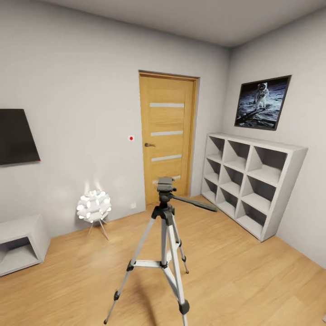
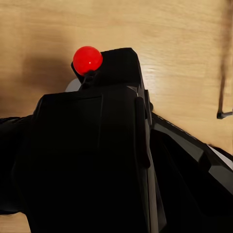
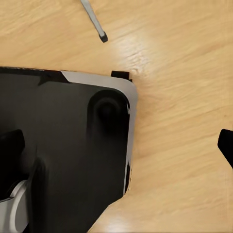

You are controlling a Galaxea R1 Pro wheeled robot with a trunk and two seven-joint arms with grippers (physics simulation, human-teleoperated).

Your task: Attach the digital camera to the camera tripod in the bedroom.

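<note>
One left hand [image 2: 97, 160] gripping digital camera [image 2: 104, 97] — above wood floor [image 2: 184, 43]

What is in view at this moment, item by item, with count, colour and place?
camera tripod: one, silver legs with black head and handle, standing on the wood floor centre front.
digital camera: one, black with a red dot, close to the left wrist camera, above the floor.
door: one, light wood, shut, in the far wall.
cube shelf: one, grey-white, along the right wall.
astronaut picture: one, dark-framed, above the shelf.
ball lamp: one, white, lit, by the far wall.
low cabinet: one, grey, far left.
dark panel: one, black, on the left wall.
robot base: dark, over the floor.
</note>
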